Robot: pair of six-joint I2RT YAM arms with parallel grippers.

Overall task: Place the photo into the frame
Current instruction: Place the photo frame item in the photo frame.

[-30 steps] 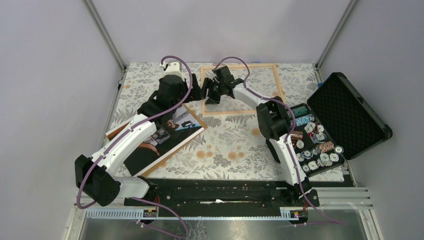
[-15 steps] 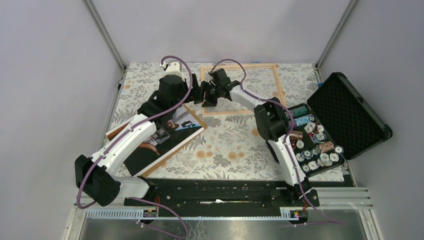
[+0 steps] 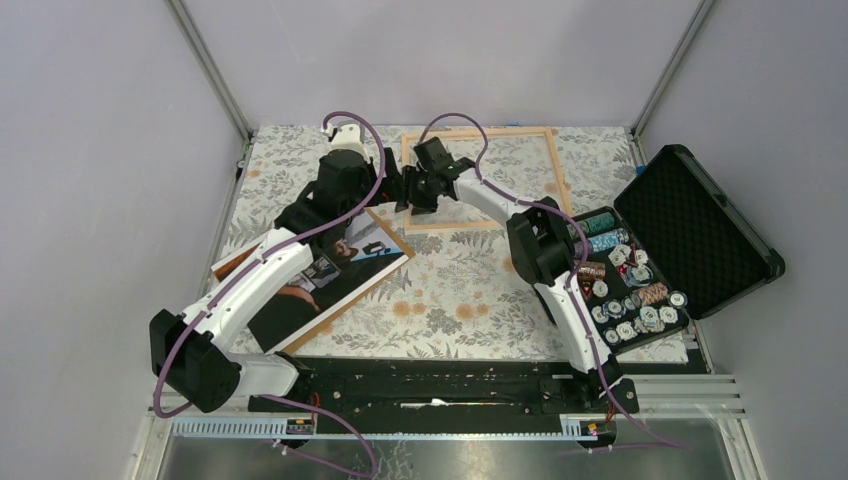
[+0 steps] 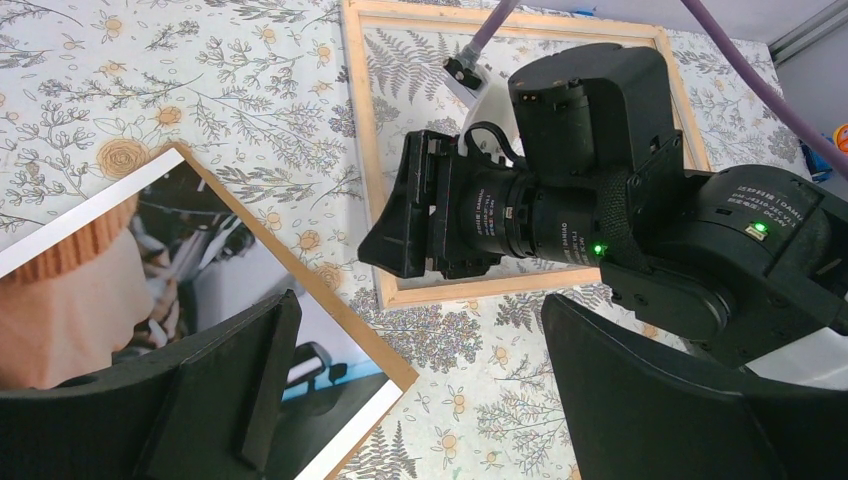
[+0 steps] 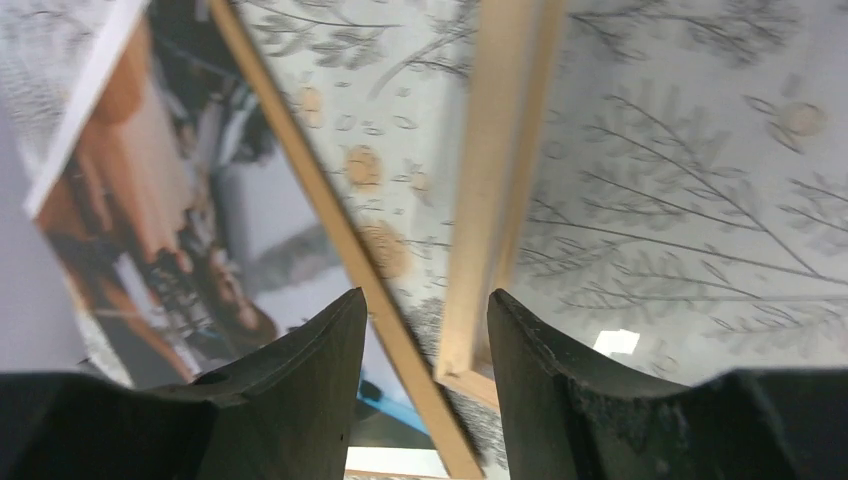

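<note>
The light wood frame [image 3: 500, 131] lies flat at the back middle of the table. The photo [image 3: 350, 265] lies face up at the left, turned at an angle, partly under my left arm. My left gripper [image 3: 392, 190] is open and empty above the photo's far corner [image 4: 150, 270], close to the frame's near left corner [image 4: 470, 290]. My right gripper [image 3: 418, 195] is half open and hangs low over that same corner. In the right wrist view the frame's left rail [image 5: 500, 150] ends between its jaws [image 5: 428, 340], with the photo [image 5: 170, 210] just to the left.
An open black foam-lined case [image 3: 700, 220] stands at the right edge, its tray full of poker chips [image 3: 625, 290]. A floral cloth [image 3: 460, 290] covers the table. The two wrists are well apart in height. Enclosure walls and posts ring the table.
My right gripper has moved only slightly at the frame's near left corner. The left arm, photo and frame have not visibly moved.
</note>
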